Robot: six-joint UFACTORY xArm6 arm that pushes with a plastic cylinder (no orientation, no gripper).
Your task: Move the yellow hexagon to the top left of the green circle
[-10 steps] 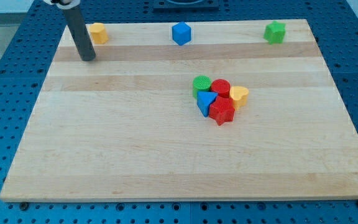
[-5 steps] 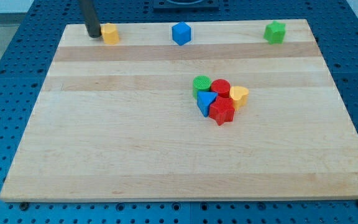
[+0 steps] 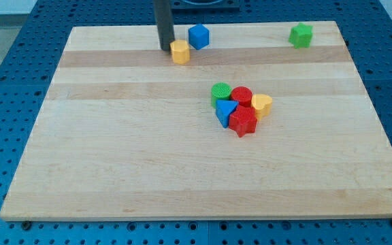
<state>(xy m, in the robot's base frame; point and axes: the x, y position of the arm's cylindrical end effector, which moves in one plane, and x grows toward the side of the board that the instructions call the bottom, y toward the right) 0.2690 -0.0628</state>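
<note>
The yellow hexagon [image 3: 180, 51] lies near the board's top edge, left of centre. My tip [image 3: 167, 47] touches its upper left side. The green circle [image 3: 220, 92] sits mid-board at the top left of a tight cluster, well below and to the right of the hexagon. A blue cube [image 3: 198, 36] stands just right of and above the hexagon, close to it.
The cluster also holds a red cylinder [image 3: 241, 96], a yellow heart [image 3: 262, 104], a blue triangle [image 3: 225, 111] and a red star [image 3: 243, 122]. A green block [image 3: 301, 35] sits at the top right. The wooden board [image 3: 114, 156] lies on a blue pegboard.
My tip swept from the top left corner toward the right along the top edge, pushing the yellow hexagon right and slightly down, up beside the blue cube.
</note>
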